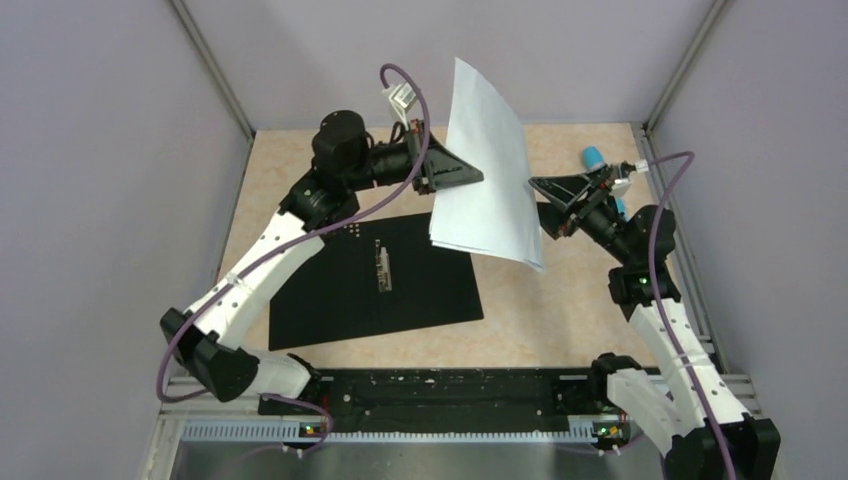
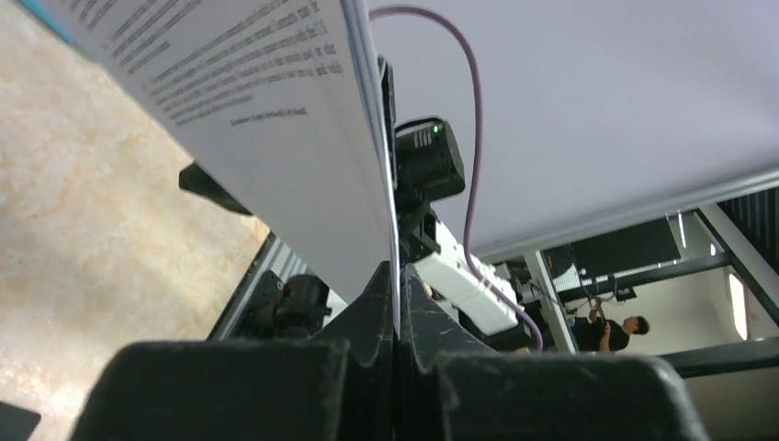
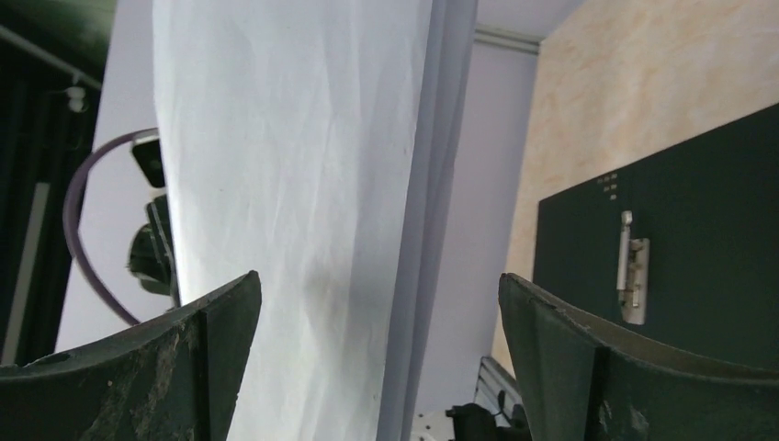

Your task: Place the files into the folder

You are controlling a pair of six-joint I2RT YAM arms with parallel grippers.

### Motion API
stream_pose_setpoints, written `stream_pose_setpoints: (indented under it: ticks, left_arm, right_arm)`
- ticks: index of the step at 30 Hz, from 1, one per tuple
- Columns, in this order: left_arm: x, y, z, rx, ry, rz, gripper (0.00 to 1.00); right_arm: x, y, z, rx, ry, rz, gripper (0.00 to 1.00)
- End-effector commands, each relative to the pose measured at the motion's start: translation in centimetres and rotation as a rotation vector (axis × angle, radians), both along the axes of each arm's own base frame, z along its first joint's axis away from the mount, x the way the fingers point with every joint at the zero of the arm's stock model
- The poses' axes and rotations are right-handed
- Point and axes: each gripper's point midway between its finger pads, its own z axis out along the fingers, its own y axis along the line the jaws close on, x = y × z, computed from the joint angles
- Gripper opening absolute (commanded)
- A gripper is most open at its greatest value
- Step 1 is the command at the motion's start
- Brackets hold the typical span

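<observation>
left gripper (image 1: 476,178) pinching papers (image 1: 490,170) upright | right gripper (image 1: 540,188) spread beside them | you lower them flat, squared onto the folder (image 1: 340,290) toward the left edge of the worktop (image 1: 560,320)

Both arms are built alike: boxy white links set between rounded black joint housings. The left arm (image 1: 262,262) has small dark screw heads dotted along its white shell and a fat black cylindrical motor at its far joint. The left purple cable (image 1: 424,108) trails along it and meets a white plug block (image 1: 398,98) by the wrist. The right arm (image 1: 672,345) carries the right purple cable (image 1: 653,232). Tiny green lights (image 1: 312,430) glow at each base near the table edge. The left gripper (image 1: 478,178) and right gripper (image 1: 535,186) are matte black wedges. Up close their fingers (image 3: 197,354) look scuffed, with pale scratches.
</observation>
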Motion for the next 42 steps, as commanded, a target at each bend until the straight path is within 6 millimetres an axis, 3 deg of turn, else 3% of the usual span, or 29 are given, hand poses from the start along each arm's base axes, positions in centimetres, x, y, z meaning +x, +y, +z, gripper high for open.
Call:
stream_pose_setpoints:
  ticks: [1, 10, 18, 22, 25, 31, 37, 42]
  left_arm:
    - [-2.7, 1.9, 1.2, -0.069, -0.035, 0.019, 0.00]
    - [-5.5, 5.1, -2.3, 0.021, -0.029, 0.094, 0.00]
    - [-5.7, 5.9, -5.4, 0.082, -0.023, 0.127, 0.00]
    - [-5.2, 5.8, -6.4, 0.110, -0.064, 0.127, 0.00]
    - [-4.7, 5.6, -6.8, 0.120, -0.129, 0.129, 0.00]
    - [-3.0, 5.0, -8.4, 0.126, -0.257, 0.147, 0.00]
    - [-2.0, 3.9, -7.7, 0.105, -0.395, 0.116, 0.00]
    - [-2.5, 4.6, -5.1, 0.082, -0.565, 0.134, 0.00]
  right_arm:
    - [-2.2, 1.6, 4.5, 0.083, -0.059, 0.061, 0.99]
    - [-6.3, 2.0, 7.9, 0.076, -0.155, 0.105, 0.99]
    - [-8.2, 2.3, 8.8, -0.050, -0.265, 0.147, 0.95]
    - [-7.4, 2.5, 7.8, -0.163, -0.301, 0.145, 0.91]
    - [-6.5, 2.7, 7.1, -0.235, -0.350, 0.145, 0.81]
    - [-4.1, 2.6, 5.9, -0.362, -0.432, 0.101, 0.71]
    - [-3.4, 3.3, 6.7, -0.392, -0.588, 0.124, 0.67]
    - [-3.4, 3.5, 7.8, -0.423, -0.717, 0.127, 0.67]
